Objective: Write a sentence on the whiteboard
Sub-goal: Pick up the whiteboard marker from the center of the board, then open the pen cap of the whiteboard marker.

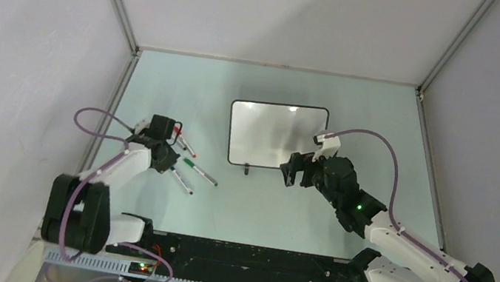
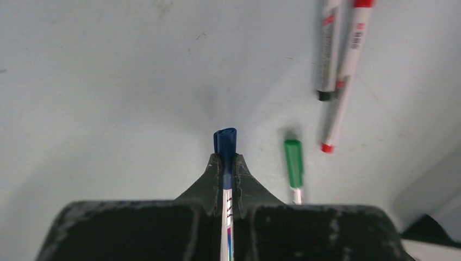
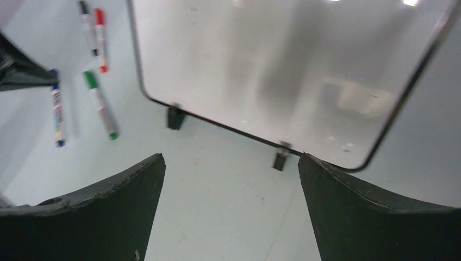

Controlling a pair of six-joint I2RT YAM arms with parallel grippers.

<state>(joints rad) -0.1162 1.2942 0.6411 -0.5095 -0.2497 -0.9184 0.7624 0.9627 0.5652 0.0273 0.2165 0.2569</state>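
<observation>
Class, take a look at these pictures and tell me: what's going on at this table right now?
The left tool is shut on a blue marker near its cap, low over the table. A green marker, a red marker and a black marker lie beside it. The right tool hangs open just in front of the whiteboard, touching nothing. The whiteboard is blank, with nothing written on it yet.
</observation>
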